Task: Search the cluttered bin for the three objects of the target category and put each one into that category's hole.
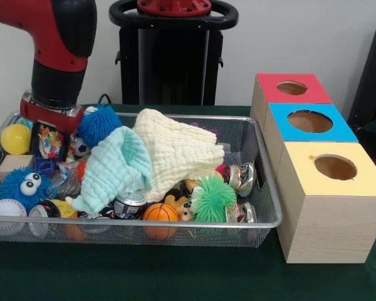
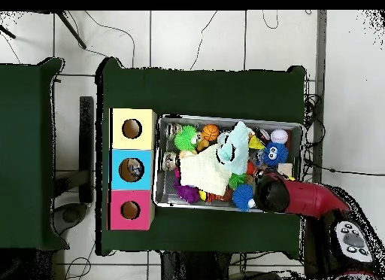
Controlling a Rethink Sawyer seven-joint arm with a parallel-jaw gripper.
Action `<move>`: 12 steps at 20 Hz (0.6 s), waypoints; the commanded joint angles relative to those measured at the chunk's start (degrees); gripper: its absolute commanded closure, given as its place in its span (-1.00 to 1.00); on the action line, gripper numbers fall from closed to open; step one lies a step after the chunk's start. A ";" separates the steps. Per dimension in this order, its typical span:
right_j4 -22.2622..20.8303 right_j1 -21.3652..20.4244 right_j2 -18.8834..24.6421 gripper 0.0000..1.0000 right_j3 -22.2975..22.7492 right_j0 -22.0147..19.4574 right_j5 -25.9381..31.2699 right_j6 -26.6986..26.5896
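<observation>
The silver wire-mesh bin (image 1: 175, 223) is full of mixed things. Among them are a cream cloth (image 1: 175, 150), a mint cloth (image 1: 116, 166), a blue spiky ball (image 1: 99, 124), a green spiky ball (image 1: 213, 199), a small basketball (image 1: 160, 213), a baseball (image 1: 6, 212), a yellow ball (image 1: 15, 138), a blue fuzzy toy with eyes (image 1: 22, 185) and a can (image 1: 128, 204). My gripper (image 1: 50, 128) is down in the bin's far left corner, beside the blue spiky ball, with its tip hidden in the clutter. In the overhead view the gripper (image 2: 265, 190) is at the bin's (image 2: 229, 119) lower right.
Three wooden boxes with round holes stand in a row right of the bin: red top (image 1: 292, 88), blue top (image 1: 310, 121) and yellow top (image 1: 335, 167). Shiny cans (image 1: 243, 177) lie at the bin's right end. Green cloth covers the table (image 1: 144, 276).
</observation>
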 commanded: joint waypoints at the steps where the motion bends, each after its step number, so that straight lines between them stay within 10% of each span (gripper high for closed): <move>1: -2.31 5.41 5.14 -1.00 -3.35 3.01 -5.09 3.04; 12: -1.59 4.99 3.86 -1.00 -4.47 4.31 -4.47 3.04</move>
